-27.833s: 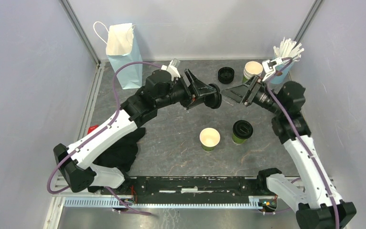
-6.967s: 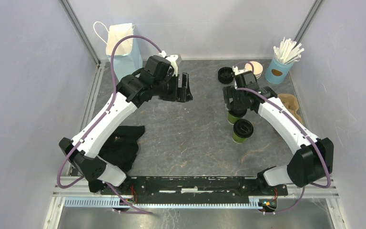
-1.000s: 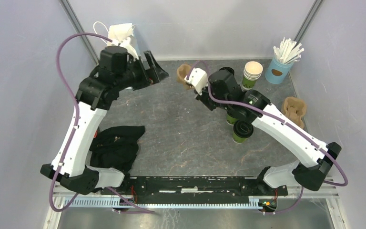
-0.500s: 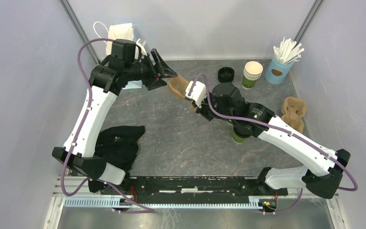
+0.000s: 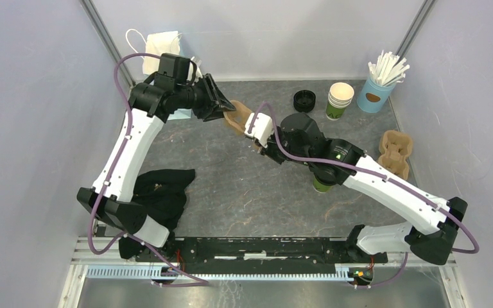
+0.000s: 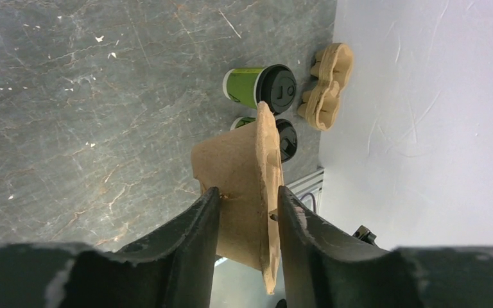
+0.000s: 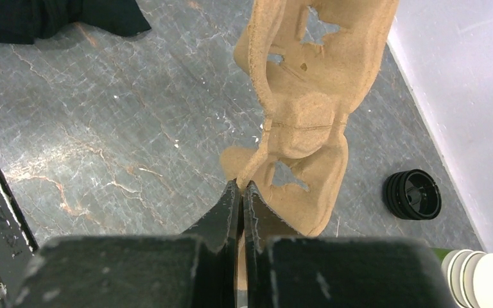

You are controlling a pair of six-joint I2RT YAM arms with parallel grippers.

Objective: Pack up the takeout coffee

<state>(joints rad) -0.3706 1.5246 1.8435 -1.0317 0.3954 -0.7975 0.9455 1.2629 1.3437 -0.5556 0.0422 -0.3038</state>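
Note:
A brown pulp cup carrier (image 5: 237, 119) hangs in the air between both arms at the table's back left. My right gripper (image 5: 251, 138) is shut on its thin edge (image 7: 242, 186). My left gripper (image 5: 221, 109) is still partly open around the carrier's other end (image 6: 241, 179), one finger on each side (image 6: 247, 192). Two takeout coffee cups with black lids (image 6: 260, 86) (image 6: 285, 138) stand on the table beyond it; the nearer one is partly hidden by the carrier. From above only one green cup (image 5: 321, 185) shows, under my right arm.
A second pulp carrier (image 5: 395, 152) lies at the right. At the back stand lidless stacked cups (image 5: 340, 99), a stack of black lids (image 5: 303, 100) and a blue stirrer holder (image 5: 379, 90). A pale paper bag (image 5: 160, 54) stands behind the left arm; black cloth (image 5: 160, 199) lies front left.
The right arm carried the carrier left toward the left arm. The left gripper moved in to meet it, and its jaws narrowed from wide open around the carrier's end.

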